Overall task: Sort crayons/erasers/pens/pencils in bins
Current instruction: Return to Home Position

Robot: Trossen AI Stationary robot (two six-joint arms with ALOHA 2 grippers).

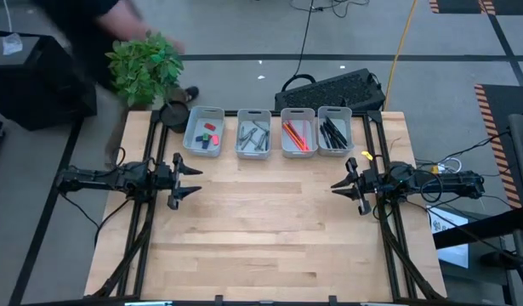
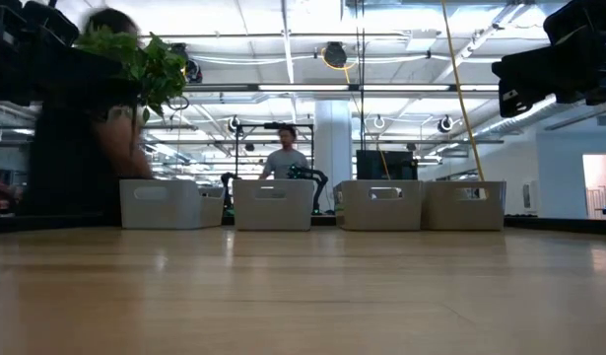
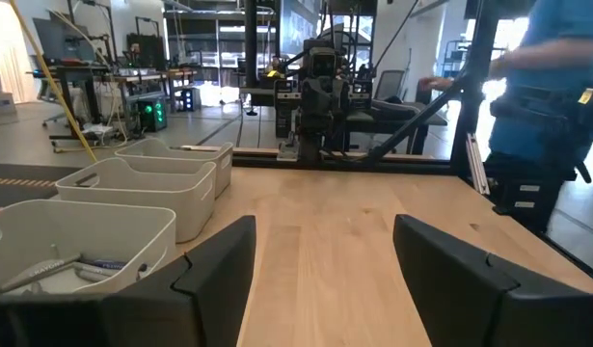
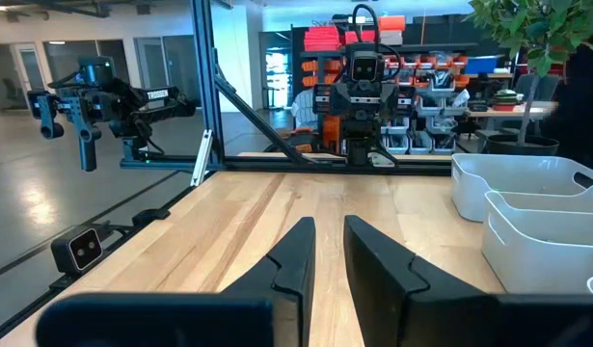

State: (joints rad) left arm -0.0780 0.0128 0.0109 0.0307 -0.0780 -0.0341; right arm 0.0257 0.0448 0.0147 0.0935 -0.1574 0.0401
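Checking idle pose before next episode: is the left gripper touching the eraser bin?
Apart. The high view shows the left gripper open over bare table, with a clear strip of wood between it and the eraser bin. The right gripper also hangs clear.

no legible text, labels seemingly unreadable

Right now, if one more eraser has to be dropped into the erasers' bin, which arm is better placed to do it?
Probably left. The bin with erasers is the leftmost, just beyond the left gripper, which is open. The right gripper waits near the rightmost bin.
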